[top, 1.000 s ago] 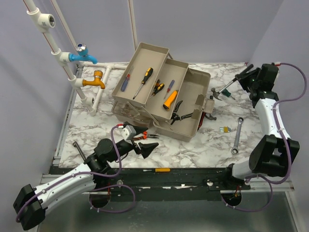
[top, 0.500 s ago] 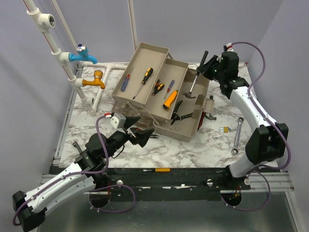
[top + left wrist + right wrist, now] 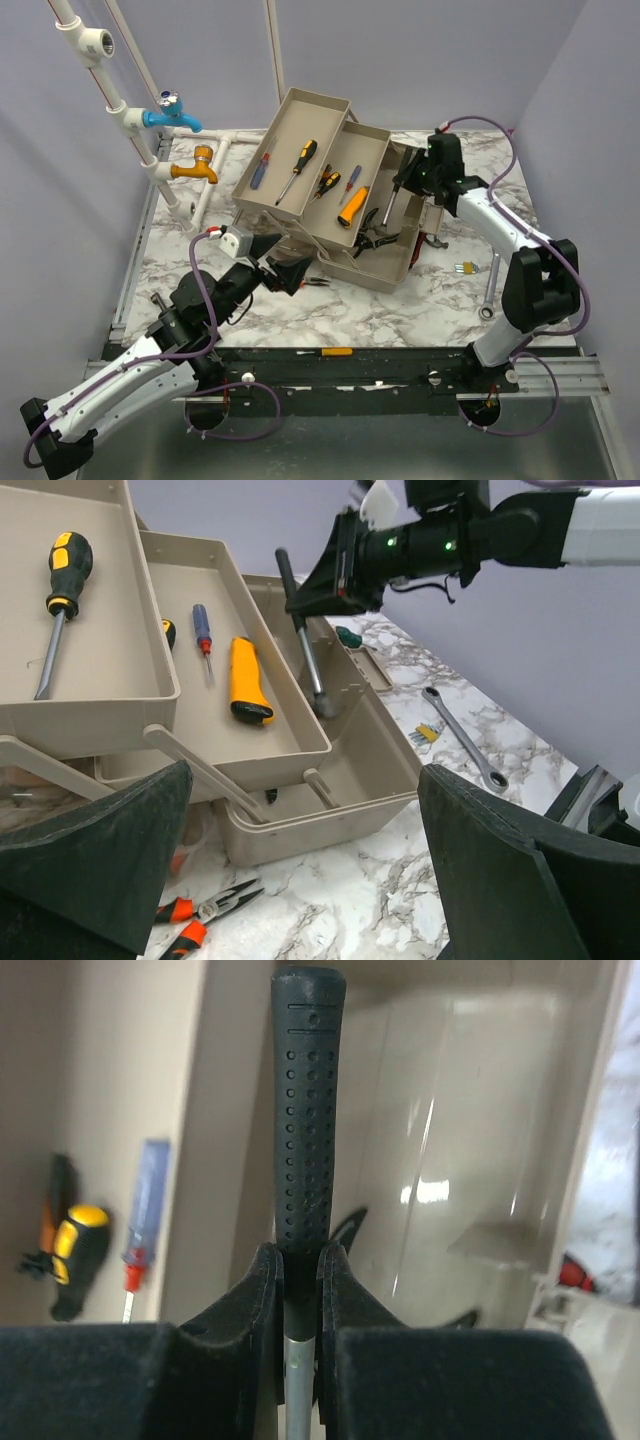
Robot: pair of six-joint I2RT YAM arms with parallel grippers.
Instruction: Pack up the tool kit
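Below right fingers (image 3: 250, 1310), hammer (image 3: 305, 1110) head unseen

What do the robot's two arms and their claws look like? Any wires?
The left arm and right arm are white tubes joined by chunky black joints. A thin purple cable loops loosely along each. Each ends in black fingers, broad matte wedges on the left gripper. A small white box sits by that gripper.

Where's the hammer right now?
In the top view, the hammer is right of centre, clamped in the right gripper, its head down in the toolbox's deep bottom bin, just right of the middle tray.
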